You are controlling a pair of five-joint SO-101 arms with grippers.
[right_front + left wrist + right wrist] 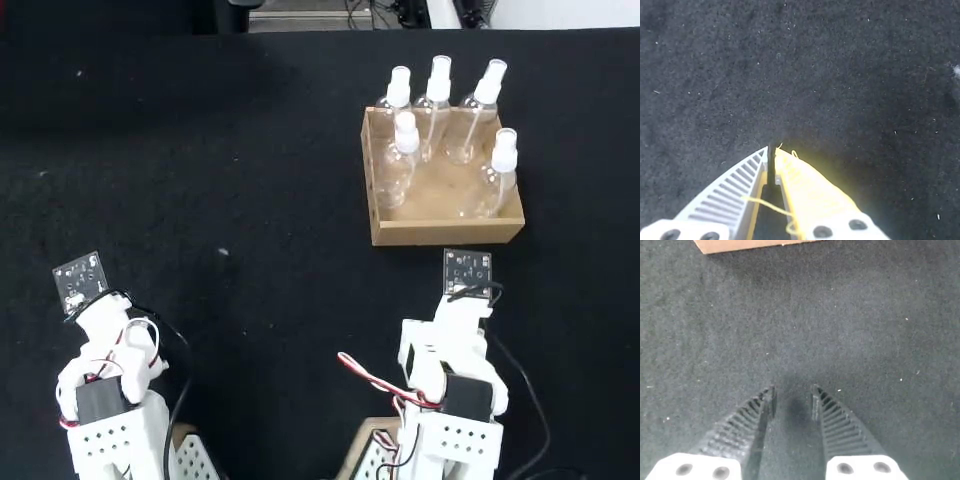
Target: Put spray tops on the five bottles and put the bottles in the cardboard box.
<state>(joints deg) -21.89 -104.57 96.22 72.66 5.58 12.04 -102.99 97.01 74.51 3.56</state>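
Black table (pixel 200 150) carries 1 cardboard box (pixel 445 232) on its right half.

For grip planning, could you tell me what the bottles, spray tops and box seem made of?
The bottles look clear and glossy, probably plastic, possibly glass. The spray tops are opaque white, likely plastic. The box is matte brown cardboard.

Cardboard box (pixel 740 244) — cropped at edge

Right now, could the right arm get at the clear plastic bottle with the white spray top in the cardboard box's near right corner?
Probably yes: the right gripper sits mostly closed just short of the cardboard box, with bare black cloth between, and that bottle stands nearest.
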